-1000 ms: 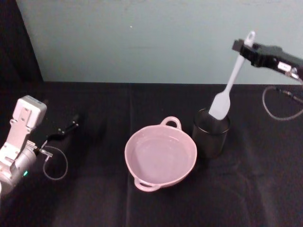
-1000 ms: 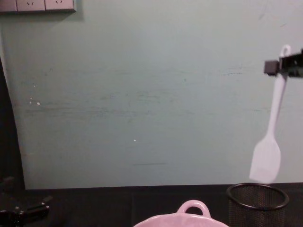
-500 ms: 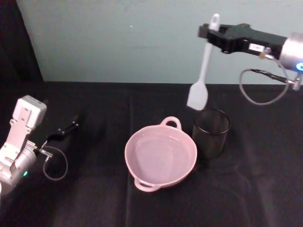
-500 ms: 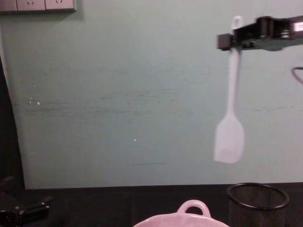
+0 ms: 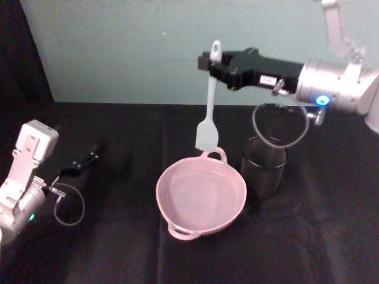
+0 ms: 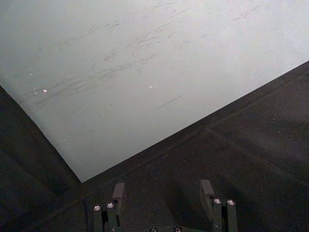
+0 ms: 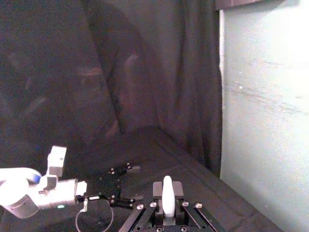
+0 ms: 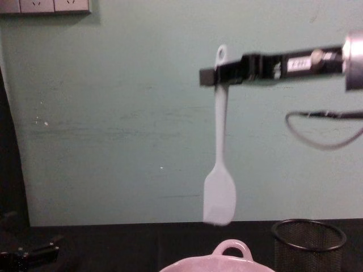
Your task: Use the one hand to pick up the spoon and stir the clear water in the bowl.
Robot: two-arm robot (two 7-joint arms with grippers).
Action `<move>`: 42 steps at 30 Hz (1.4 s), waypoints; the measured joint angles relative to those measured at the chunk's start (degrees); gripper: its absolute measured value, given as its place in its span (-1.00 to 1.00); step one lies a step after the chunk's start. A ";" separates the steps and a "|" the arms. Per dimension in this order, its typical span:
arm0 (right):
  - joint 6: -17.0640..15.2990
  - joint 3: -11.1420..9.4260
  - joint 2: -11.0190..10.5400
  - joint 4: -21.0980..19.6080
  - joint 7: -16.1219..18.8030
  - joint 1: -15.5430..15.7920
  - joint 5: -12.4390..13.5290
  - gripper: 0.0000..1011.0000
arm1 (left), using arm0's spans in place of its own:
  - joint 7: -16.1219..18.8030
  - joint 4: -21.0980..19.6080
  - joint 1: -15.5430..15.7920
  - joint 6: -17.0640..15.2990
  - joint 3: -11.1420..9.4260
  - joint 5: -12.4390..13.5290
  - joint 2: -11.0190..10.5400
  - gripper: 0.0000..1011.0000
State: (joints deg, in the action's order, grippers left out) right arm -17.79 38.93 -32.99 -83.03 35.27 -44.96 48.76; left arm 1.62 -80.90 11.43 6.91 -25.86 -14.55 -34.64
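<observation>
Hanging blade-down, the spoon (image 5: 210, 100) is pinched just below the handle's hole by the right gripper (image 5: 208, 61), upper centre of the head view. This probably keeps the blade vertical for a clean dip. The blade is held above the far rim of the bowl (image 5: 159, 190), mid-frame, not yet in the water. The mesh cup (image 5: 264, 168) is just right of the bowl. The left gripper (image 5: 83, 161) is parked at frame left, fingers spread, nothing held.
</observation>
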 joint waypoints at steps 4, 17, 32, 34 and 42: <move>2.52 1.25 1.41 2.48 1.99 0.22 -1.31 -0.75 | 0.00 0.00 0.00 0.00 0.00 0.00 0.00 0.99; 6.59 4.22 5.38 9.83 7.82 0.11 -5.25 -0.75 | 0.00 0.00 0.00 0.00 0.00 0.00 0.00 0.99; 6.71 4.07 5.10 9.29 7.50 0.19 -5.19 -0.75 | 0.00 0.00 0.00 0.00 0.00 0.00 0.00 0.99; 6.72 4.06 5.09 9.27 7.45 0.20 -5.18 -0.75 | 0.00 0.00 0.00 0.00 0.00 0.00 0.00 0.99; 6.74 4.02 5.05 9.17 7.32 0.23 -5.16 -0.75 | 0.00 0.00 0.00 0.00 0.00 0.00 0.00 0.99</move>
State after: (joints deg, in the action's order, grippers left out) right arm -11.05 42.96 -27.93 -73.86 42.59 -44.72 43.60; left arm 1.62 -80.90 11.43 6.90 -25.86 -14.55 -34.65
